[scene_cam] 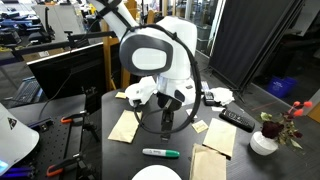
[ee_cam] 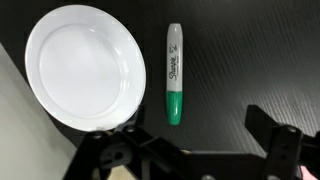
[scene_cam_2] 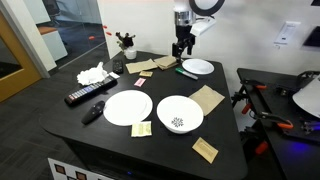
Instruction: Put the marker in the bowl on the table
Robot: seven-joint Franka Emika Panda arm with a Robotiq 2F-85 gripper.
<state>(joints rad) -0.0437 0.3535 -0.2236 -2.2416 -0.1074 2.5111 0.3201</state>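
Observation:
The marker (ee_cam: 174,85), green with a whitish section, lies flat on the dark table (ee_cam: 230,60); it shows in both exterior views (scene_cam: 160,152) (scene_cam_2: 186,72). My gripper (ee_cam: 190,150) is open and empty and hangs above the table just beside the marker's green end, not touching it. It also shows in both exterior views (scene_cam: 168,120) (scene_cam_2: 182,50). The small white bowl (scene_cam_2: 180,113) stands near the table's front in an exterior view, well away from the marker and the gripper.
A flat white plate (ee_cam: 85,65) (scene_cam_2: 198,67) lies right beside the marker. Another plate (scene_cam_2: 128,107) lies next to the bowl. A black remote (scene_cam_2: 88,95) (scene_cam: 237,118), brown napkins (scene_cam_2: 208,98) and a small plant (scene_cam: 268,138) also sit on the table.

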